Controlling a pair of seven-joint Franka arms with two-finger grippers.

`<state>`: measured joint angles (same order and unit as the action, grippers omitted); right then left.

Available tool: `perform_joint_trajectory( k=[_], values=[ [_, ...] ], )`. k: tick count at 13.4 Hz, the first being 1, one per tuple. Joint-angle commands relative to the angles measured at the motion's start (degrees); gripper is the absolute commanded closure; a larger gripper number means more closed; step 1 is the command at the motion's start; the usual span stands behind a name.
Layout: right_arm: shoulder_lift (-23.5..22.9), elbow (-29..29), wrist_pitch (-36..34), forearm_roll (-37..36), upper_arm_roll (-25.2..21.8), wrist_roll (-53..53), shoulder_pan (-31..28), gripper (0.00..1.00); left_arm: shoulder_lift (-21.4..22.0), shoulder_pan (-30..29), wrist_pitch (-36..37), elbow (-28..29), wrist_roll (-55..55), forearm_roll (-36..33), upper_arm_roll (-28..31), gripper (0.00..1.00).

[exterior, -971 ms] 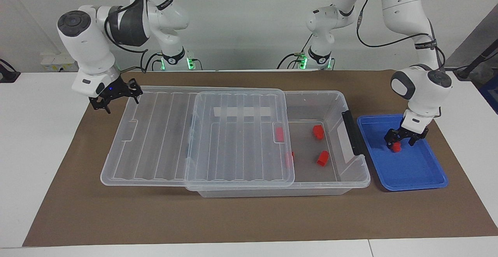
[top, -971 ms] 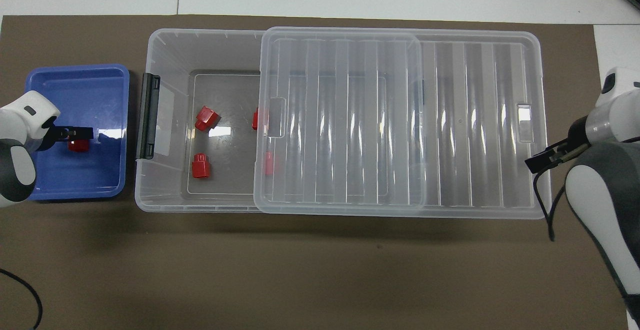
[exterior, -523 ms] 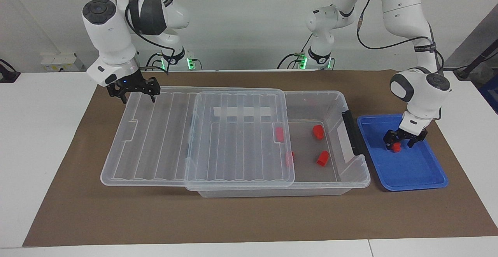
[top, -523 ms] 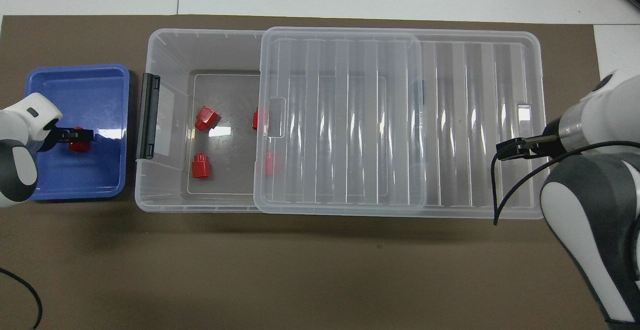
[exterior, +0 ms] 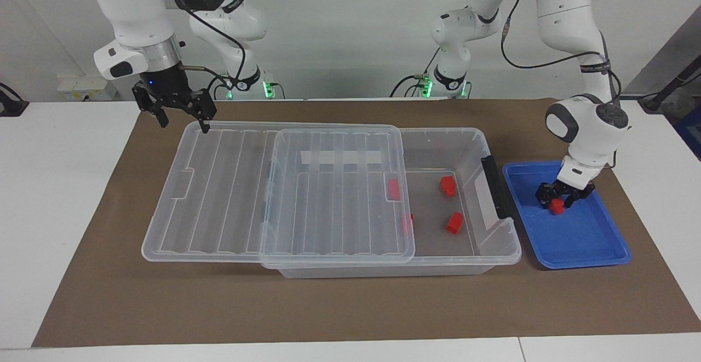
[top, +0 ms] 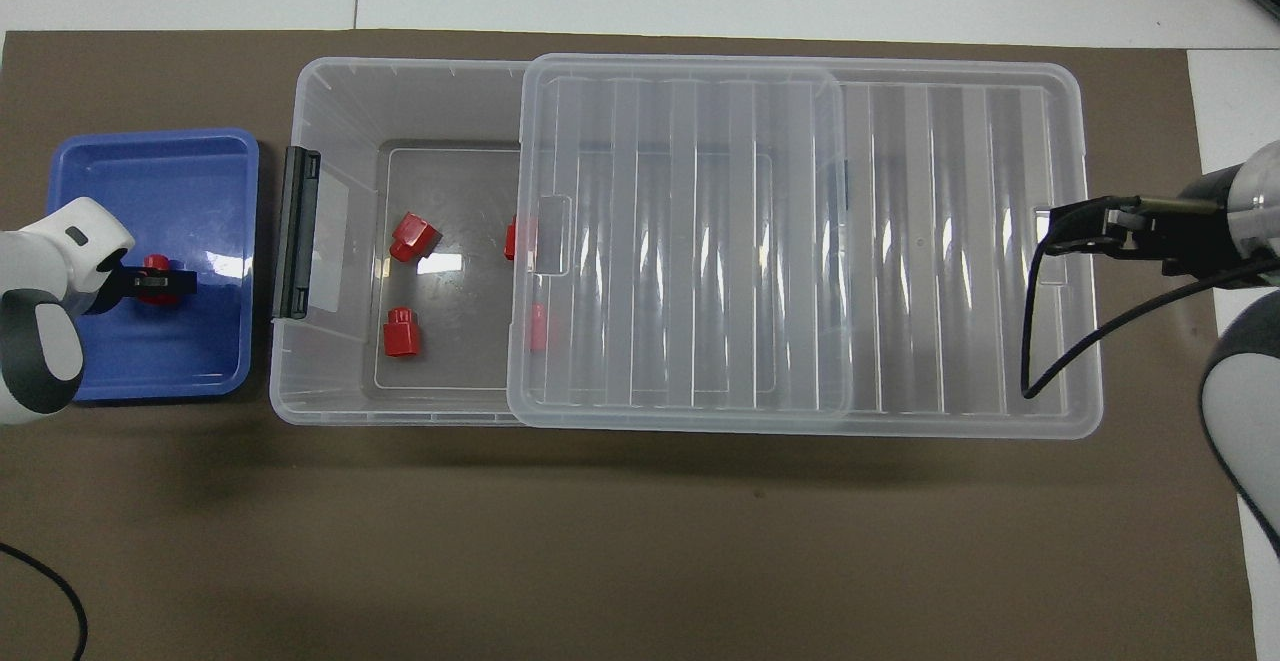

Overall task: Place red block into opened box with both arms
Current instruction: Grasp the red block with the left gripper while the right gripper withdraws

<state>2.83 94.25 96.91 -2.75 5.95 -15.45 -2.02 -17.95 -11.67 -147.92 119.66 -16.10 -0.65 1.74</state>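
Low in the facing view, the lid [exterior: 274, 192] lies slid partway off the box [exterior: 493, 252], so the end toward the left arm is uncovered (opening looks done). Four blocks [exterior: 454, 223] already lie on the box floor in mid-frame, two in the open part and two seen through the lid's edge.

A little higher, at the frame's edge past the box's dark handle, the tray [exterior: 591, 252] carries the red block [exterior: 557, 206]. It is the only one there, and it is not yet lifted. The left gripper [exterior: 558, 200] is down in the tray right at the red block; whether it has it pinched I cannot tell.

At the top of the frame, the right gripper [exterior: 183, 124] hangs spread and empty above the middle of the lid's outer end, still moving.

Judging by this, what is left is the grasp, the carry across the handle and the drop into the uncovered end.
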Motion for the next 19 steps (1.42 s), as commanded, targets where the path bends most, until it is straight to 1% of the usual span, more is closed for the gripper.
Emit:
perform_joint_trajectory(
  k=[1, 2, 3, 4, 5, 6, 7, 8, 9, 10, 11, 12, 14, 17, 19],
  values=[
    [-4.32, -8.36, -5.05, -0.15, 0.2, -0.99, -0.71, 0.0, 0.99, -0.28, -1.24, 2.95, -0.42, -0.49, 0.19, 1.0],
    [-5.02, -10.04, -6.37, -0.24, 0.12, -0.99, -0.71, 0.0, 0.99, -0.28, -1.23, 2.95, -0.51, -0.49, 0.28, 1.0],
    [-5.12, -10.32, -7.6, -0.24, 0.11, -0.9, -1.23, 0.0, 0.99, -0.28, -1.06, 2.86, -0.33, -0.58, 0.28, 1.0],
    [-5.38, -10.4, -9.44, -0.77, 0.11, -0.29, -1.5, 0.0, 0.99, -0.37, -0.01, 1.99, 0.1, -0.49, 0.28, 1.0],
    [-5.56, -10.41, -9.9, -1.38, 0.11, -0.2, -1.5, 0.0, 0.99, -0.37, 2.43, -0.11, 1.85, -0.4, 0.28, 1.0],
    [-5.47, -10.41, -10.25, -0.78, 0.11, -0.2, -1.32, 0.0, 1.6, -0.28, 9.33, -4.31, 3.6, -0.4, 0.19, 1.0],
    [-5.47, -10.41, -9.56, -0.42, 0.11, -0.28, -0.97, 0.0, 2.3, 0.15, 18.45, -10.09, 4.84, -0.05, 0.02, 1.0],
    [-5.12, -10.32, -10.07, -0.16, 0.11, -0.11, -1.06, 0.0, 3.18, 0.85, 26.55, -15.11, 7.29, -0.05, -0.25, 1.0],
    [-4.6, -9.45, -10.25, -0.16, 0.03, 0.07, -1.23, 0.0, 3.62, 1.56, 33.15, -19.68, 11.32, -0.05, -0.86, 1.0],
    [-4.33, -8.83, -10.6, -0.16, 0.03, 0.07, -1.32, 0.0, 4.58, 2.96, 38.26, -22.95, 15.01, -0.05, -1.82, 1.0],
    [-4.15, -8.56, -10.86, -0.16, 0.03, 0.07, -1.23, 0.0, 5.72, 4.62, 41.8, -24.46, 18.27, -0.05, -1.92, 1.0],
    [-3.98, -8.12, -10.61, -0.16, 0.03, 0.07, -1.23, 0.0, 7.21, 6.47, 44.09, -24.91, 21.43, 0.04, -2.01, 1.0],
    [-3.8, -7.86, -10.86, -0.16, 0.03, 0.15, -1.23, 0.0, 9.15, 10.77, 45.0, -24.83, 30.47, 2.13, -2.01, 1.0],
    [-3.45, -7.24, -10.95, 0.37, -0.24, 4.11, -1.5, 0.0, 9.86, 18.24, 44.12, -25.87, 45.67, 3.46, -2.09, 1.0],
    [-3.36, -7.24, -10.87, 0.37, -0.24, 4.72, -2.29, 0.0, 9.86, 22.11, 43.77, -26.85, 52.46, 5.48, -2.09, 1.0]
  ],
)
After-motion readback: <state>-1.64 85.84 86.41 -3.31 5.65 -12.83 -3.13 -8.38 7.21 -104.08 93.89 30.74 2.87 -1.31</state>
